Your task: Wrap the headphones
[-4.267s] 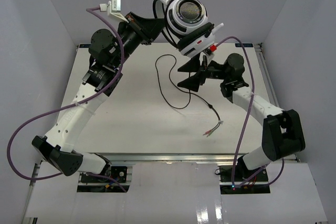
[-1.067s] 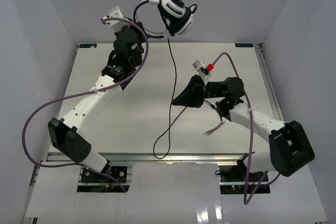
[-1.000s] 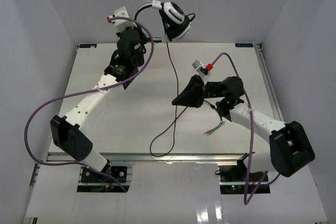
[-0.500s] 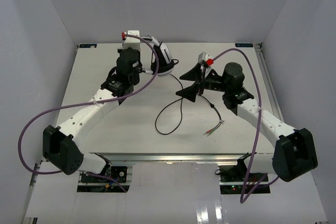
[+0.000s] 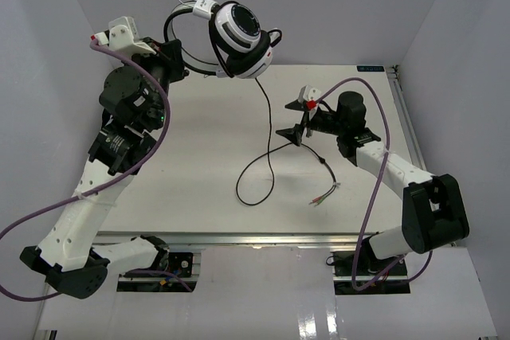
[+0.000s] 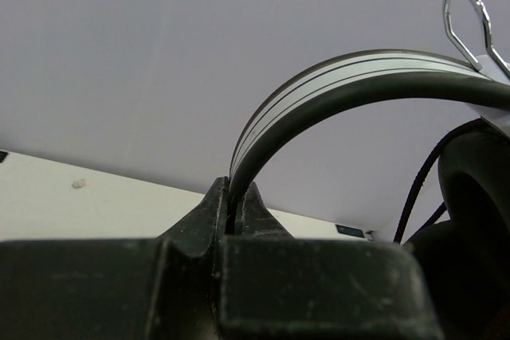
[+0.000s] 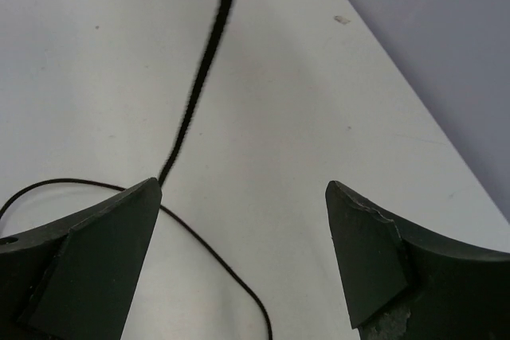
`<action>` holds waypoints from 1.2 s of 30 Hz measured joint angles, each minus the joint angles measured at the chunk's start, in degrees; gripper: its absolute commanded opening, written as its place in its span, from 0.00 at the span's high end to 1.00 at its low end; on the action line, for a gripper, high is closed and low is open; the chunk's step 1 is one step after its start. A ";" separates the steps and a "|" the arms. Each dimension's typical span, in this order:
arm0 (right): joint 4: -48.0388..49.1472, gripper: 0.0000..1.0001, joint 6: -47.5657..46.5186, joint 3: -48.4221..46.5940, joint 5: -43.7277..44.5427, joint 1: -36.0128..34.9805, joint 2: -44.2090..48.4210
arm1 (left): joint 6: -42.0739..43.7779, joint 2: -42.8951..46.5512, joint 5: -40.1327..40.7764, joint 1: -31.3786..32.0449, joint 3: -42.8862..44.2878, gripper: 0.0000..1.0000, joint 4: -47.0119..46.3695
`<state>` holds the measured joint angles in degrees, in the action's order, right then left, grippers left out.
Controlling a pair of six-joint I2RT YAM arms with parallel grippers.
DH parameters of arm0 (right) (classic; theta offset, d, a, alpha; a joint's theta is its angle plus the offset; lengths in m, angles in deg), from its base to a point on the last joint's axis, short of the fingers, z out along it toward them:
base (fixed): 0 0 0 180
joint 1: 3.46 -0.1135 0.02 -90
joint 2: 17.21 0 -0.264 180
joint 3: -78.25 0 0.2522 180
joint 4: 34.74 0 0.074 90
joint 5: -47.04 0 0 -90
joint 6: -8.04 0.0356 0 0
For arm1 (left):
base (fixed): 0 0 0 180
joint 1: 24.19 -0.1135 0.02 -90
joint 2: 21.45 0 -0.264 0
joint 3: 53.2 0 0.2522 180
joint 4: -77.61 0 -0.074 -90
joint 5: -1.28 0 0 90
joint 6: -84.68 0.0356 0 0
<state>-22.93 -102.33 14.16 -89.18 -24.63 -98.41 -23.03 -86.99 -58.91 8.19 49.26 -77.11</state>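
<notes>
The left fingers (image 6: 233, 211) are clamped on the thin headband (image 6: 335, 89) and hold the headphones (image 5: 239, 29) high above the desk (image 5: 183, 165). The cord (image 7: 199, 85) hangs nearly straight down, just in front of the right fingers (image 5: 292, 134), which stand apart and are nearer to it.

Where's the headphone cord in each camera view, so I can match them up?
Top external: the cord hangs mid-frame from the headphones, then loops on the white table.
Left wrist: a thin black strand at right, beside the earcup.
Right wrist: the cord slants from top centre down to lower left.
Shared landmark: the white table.
</notes>
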 measured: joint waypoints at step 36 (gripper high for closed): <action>-23.53 0.92 3.91 -9.97 4.03 -21.49 5.17 | -7.14 -3.65 5.45 0.20 -3.50 1.00 -0.53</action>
<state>-46.47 -98.42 4.19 -85.16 -46.12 -93.23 -30.17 -90.64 -53.46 8.39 45.76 -77.64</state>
